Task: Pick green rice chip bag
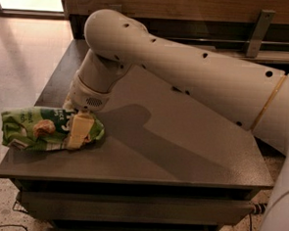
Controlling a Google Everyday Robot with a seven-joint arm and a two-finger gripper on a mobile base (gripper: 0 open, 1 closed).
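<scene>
**Here, the grasp is made and the lift is pending**

The robot's pale arm [186,76] reaches in from the right and crosses the dark grey desk [181,154], bending down at the wrist over the front-left corner. The green rice chip bag [36,128] lies on its side at that corner, its left end hanging past the desk's left edge. The tool [80,127] sits at the bag's right end. One cream finger [78,133] lies pressed across the bag's front face and the bag bulges on either side of it. The other finger is hidden behind, so the tool reads as clenched on the bag. Reaching and gripping look complete. The bag rests on the desk, so raising it clear is not yet done.
</scene>
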